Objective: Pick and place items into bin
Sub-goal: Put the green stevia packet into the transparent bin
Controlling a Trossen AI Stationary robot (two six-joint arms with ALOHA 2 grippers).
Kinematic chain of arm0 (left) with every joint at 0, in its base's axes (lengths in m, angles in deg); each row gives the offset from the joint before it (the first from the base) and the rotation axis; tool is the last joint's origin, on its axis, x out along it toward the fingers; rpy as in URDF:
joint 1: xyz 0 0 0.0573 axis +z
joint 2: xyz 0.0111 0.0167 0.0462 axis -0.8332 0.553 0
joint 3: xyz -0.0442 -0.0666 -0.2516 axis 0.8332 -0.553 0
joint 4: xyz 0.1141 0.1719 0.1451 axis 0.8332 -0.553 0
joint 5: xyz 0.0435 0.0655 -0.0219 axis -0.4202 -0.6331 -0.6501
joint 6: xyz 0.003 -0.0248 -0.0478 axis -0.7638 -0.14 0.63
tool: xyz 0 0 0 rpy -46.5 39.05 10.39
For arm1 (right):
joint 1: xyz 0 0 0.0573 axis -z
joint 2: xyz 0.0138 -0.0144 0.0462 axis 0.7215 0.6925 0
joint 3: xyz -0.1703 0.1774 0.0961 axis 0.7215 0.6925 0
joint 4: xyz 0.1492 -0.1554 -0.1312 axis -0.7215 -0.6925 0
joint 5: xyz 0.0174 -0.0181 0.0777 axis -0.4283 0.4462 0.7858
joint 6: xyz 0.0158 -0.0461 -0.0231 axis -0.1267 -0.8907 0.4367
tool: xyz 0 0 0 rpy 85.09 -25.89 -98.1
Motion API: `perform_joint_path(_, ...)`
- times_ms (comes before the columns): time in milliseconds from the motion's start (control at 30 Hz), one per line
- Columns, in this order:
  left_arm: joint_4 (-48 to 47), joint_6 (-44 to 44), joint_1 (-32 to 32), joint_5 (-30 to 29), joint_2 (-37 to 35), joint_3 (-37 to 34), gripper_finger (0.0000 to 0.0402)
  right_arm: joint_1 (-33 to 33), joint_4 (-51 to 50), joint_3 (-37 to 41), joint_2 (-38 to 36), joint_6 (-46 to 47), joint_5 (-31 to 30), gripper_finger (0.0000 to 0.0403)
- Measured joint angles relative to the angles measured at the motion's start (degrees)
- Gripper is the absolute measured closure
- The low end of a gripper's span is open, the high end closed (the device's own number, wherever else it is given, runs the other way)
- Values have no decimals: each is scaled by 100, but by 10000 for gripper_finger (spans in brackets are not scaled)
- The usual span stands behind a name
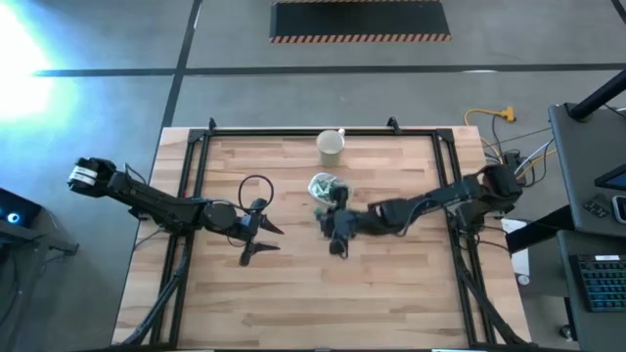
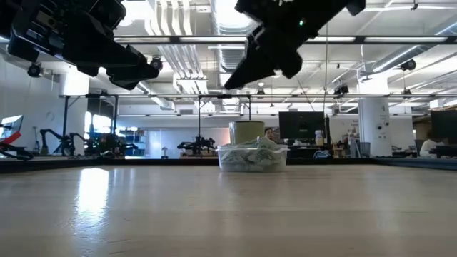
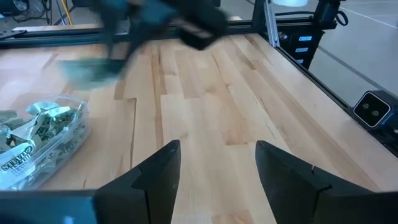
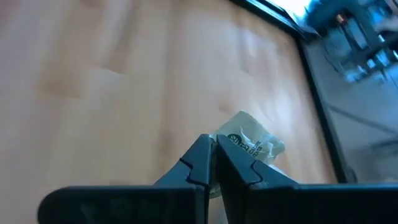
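The bin (image 1: 327,186) is a small clear tub on the table's middle, heaped with pale-green-and-white packets (image 3: 38,130); it also shows in the low view (image 2: 252,157). My right gripper (image 4: 213,140) is shut on one such packet (image 4: 252,144) and hovers above the table just on the near side of the bin (image 1: 333,233). My left gripper (image 1: 264,244) waits to the left of the bin, above the wood, open with nothing between its fingers (image 3: 217,152). My right gripper pinches the packet by its near edge (image 4: 226,142) between its two fingertips. The fingers slant down from the table's right side. The rest of the packet sticks out beyond the tips, crinkled, lifted clear of the table.
A pale cream cup (image 1: 331,147) stands behind the bin near the far edge. A black frame (image 1: 293,132) runs along the table's far, left and right sides. Bare wood lies in front of both grippers (image 1: 323,303).
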Motion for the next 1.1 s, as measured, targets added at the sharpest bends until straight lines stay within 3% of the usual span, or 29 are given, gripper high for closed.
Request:
perform_joint_path(233, 6, -129, 1, 2, 0, 0, 210, 1104, 15, 210, -245, 48, 212, 390)
perform_joint_path(467, -7, -139, 0, 2, 0, -2, 210, 2033, 304, 225, 17, 335, 1583, 390)
perform_joint_path(767, -1, -139, 0, 2, 0, -2, 210, 2194, 326, 225, 514, 479, 1783, 390)
perform_joint_path(1100, -3, -135, 0, 2, 0, -2, 210, 2221, 282, 225, 555, 816, 1716, 390)
